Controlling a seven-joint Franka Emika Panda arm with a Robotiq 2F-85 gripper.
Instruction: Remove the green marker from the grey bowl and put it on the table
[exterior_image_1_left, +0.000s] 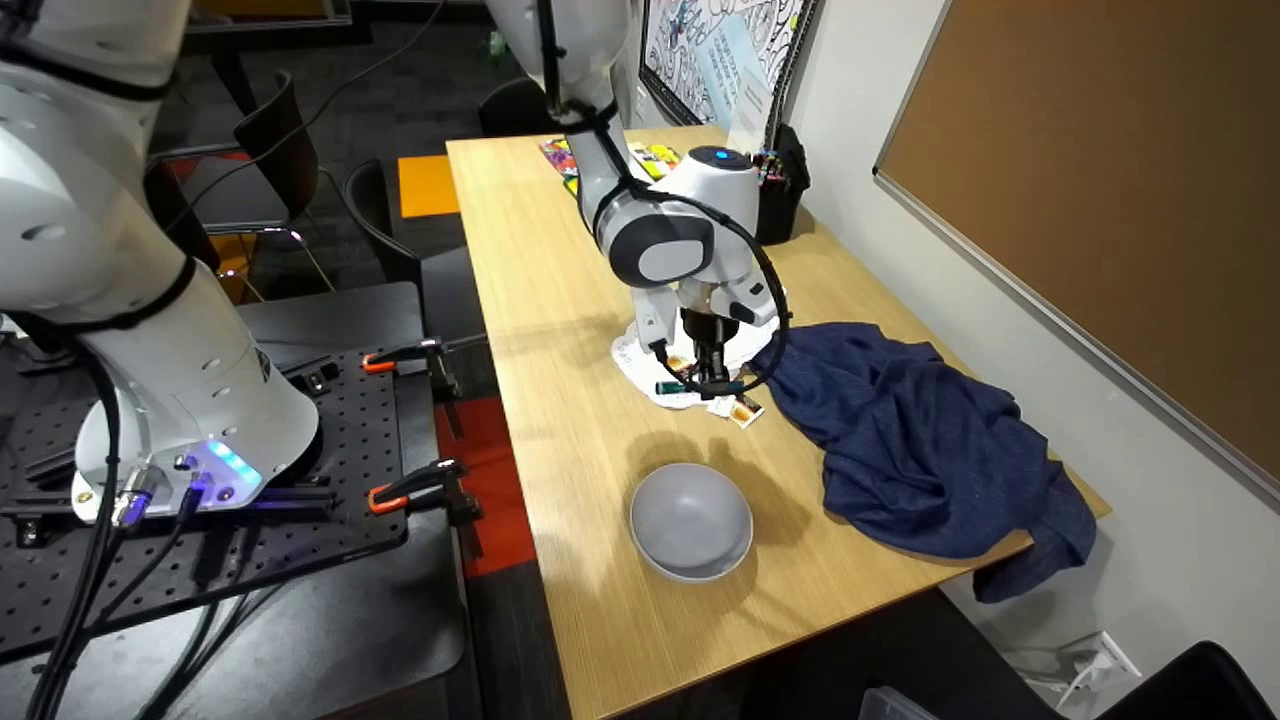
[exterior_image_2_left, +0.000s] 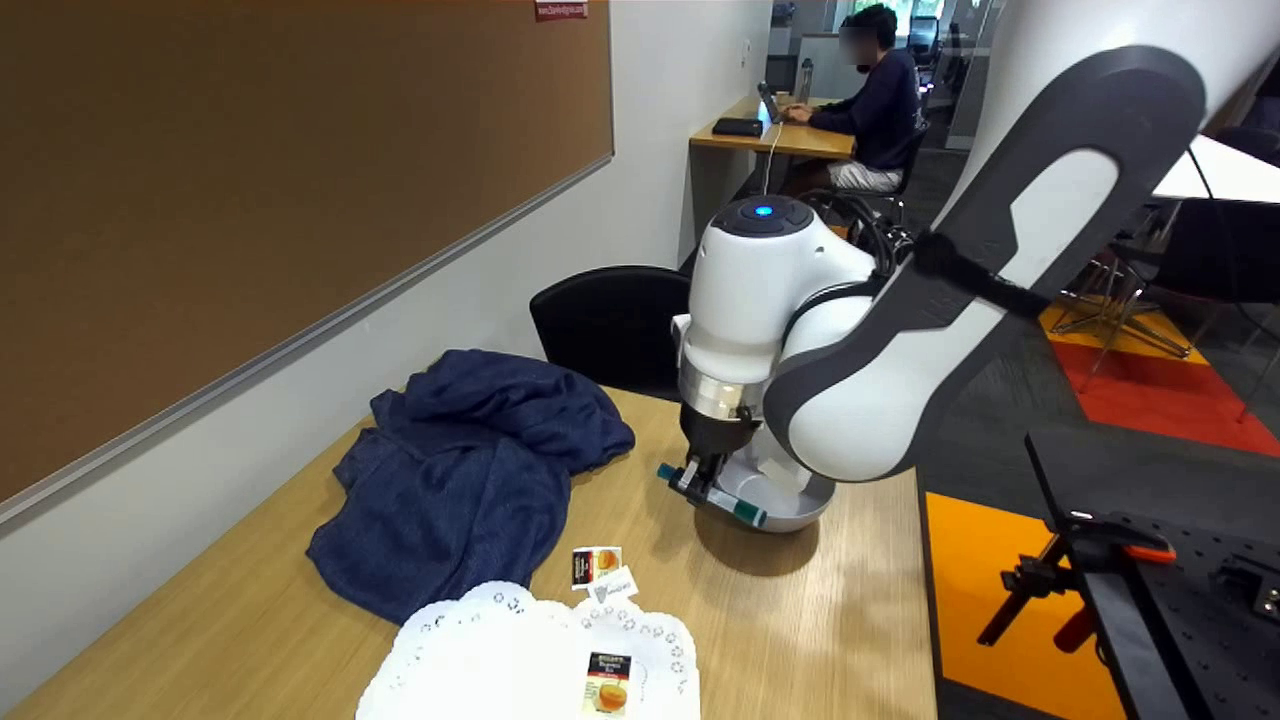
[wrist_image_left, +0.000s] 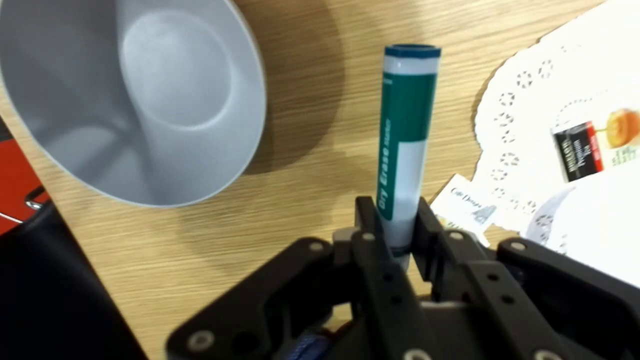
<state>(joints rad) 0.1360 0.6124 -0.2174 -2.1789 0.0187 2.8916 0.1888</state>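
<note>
My black end effector (wrist_image_left: 396, 212) is closed on the green-and-white cylindrical marker (wrist_image_left: 409, 110) above the pale wooden bench (exterior_image_1_left: 615, 630), clear of the round grey bowl (wrist_image_left: 180, 75) near the short edge; removal looks done, placing remains.

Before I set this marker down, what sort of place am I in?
Probably an office or shared workspace: in an exterior view, a person sits at an open laptop, and a brown wall board and a black chair show nearer the camera.

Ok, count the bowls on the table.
1: the grey bowl, near the end of the table, apart from the blue cloth, which could hide others.
</note>
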